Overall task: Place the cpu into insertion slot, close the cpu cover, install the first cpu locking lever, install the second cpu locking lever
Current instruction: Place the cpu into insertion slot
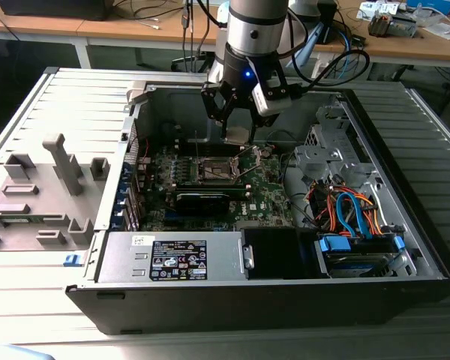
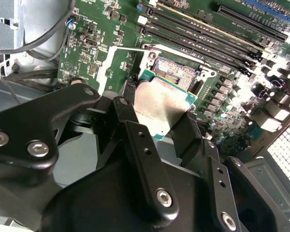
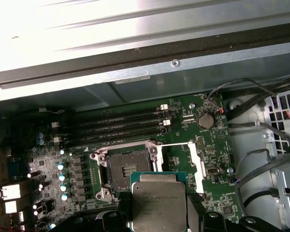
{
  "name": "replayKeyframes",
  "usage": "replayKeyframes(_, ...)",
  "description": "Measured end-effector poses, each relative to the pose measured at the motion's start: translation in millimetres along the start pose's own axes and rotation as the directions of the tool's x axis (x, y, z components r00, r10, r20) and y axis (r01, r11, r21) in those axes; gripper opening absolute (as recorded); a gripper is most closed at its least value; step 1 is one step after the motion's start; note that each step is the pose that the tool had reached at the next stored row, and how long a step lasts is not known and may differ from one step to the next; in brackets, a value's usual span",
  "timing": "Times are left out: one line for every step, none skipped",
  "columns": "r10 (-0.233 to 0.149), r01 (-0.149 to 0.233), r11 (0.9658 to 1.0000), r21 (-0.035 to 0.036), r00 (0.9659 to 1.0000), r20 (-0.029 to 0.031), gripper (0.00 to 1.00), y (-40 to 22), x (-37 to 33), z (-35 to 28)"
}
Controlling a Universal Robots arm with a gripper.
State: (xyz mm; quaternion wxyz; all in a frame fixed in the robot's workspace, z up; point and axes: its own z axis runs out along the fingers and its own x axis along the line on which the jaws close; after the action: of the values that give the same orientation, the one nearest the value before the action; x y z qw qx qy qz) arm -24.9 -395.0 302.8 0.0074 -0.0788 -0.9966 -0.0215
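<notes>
Hand (image 2: 158, 112) pointing down (arm (image 1: 253, 30) vertical), gripping cpu (image 3: 158, 205), hovering over open insertion slot (image 3: 125, 171).

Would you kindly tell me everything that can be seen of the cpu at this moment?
The cpu is a small flat square chip: a plain silver-grey metal top on a thin green board that shows as a border. The black pincer clamps it at two opposite edges, metal side up. It hangs above the motherboard near the open insertion slot, not yet seated. Nothing else touches it.
</notes>
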Motion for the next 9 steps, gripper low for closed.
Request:
replayKeyframes(0.001,-0.001,1.0000,0.0000,1.0000,0.0001,0.55,0.0,0.0,0.0)
replayKeyframes(0.002,-0.002,1.0000,0.0000,1.0000,0.0001,0.55,0.0,0.0,0.0)
replayKeyframes(0.003,-0.003,1.0000,-0.0001,1.0000,0.0002,0.55,0.0,0.0,0.1)
replayKeyframes(0.005,-0.005,1.0000,-0.0001,1.0000,0.0002,0.55,0.0,0.0,0.1)
replayKeyframes(0.007,-0.007,1.0000,-0.0001,1.0000,0.0003,0.55,0.0,0.0,0.1)
replayKeyframes(0.009,-0.009,1.0000,-0.0002,1.0000,0.0004,0.55,0.0,0.0,0.2)
replayKeyframes(0.010,-0.010,1.0000,-0.0002,1.0000,0.0004,0.55,0.0,0.0,0.2)
replayKeyframes(0.011,-0.011,0.9999,-0.0002,0.9999,0.0005,0.55,0.0,0.0,0.2)
replayKeyframes(0.012,-0.012,0.9999,-0.0002,0.9999,0.0005,0.55,0.0,0.0,0.3)
